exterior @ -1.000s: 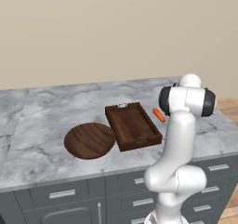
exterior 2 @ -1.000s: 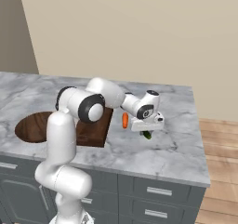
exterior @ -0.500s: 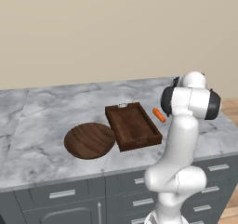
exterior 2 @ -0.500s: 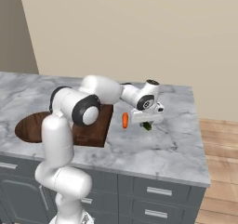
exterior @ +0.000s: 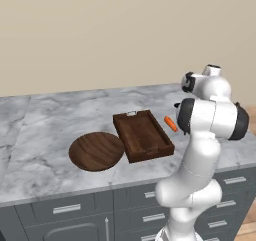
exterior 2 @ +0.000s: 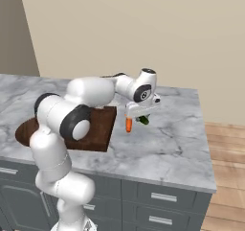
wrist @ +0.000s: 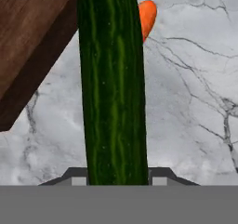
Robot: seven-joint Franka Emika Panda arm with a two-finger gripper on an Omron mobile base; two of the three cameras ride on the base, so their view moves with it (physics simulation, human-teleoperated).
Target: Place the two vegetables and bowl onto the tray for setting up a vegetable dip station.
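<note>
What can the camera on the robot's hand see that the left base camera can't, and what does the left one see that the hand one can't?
The hand view alone gives the long dark green vegetable up close, running between the gripper fingertips, which sit against its sides.

The left base view alone gives the round wooden bowl on the marble counter beside the tray, the drawers below, and the robot's white arm.

Both show the orange carrot lying on the counter next to the wooden tray, which has nothing on it in the left base view.
</note>
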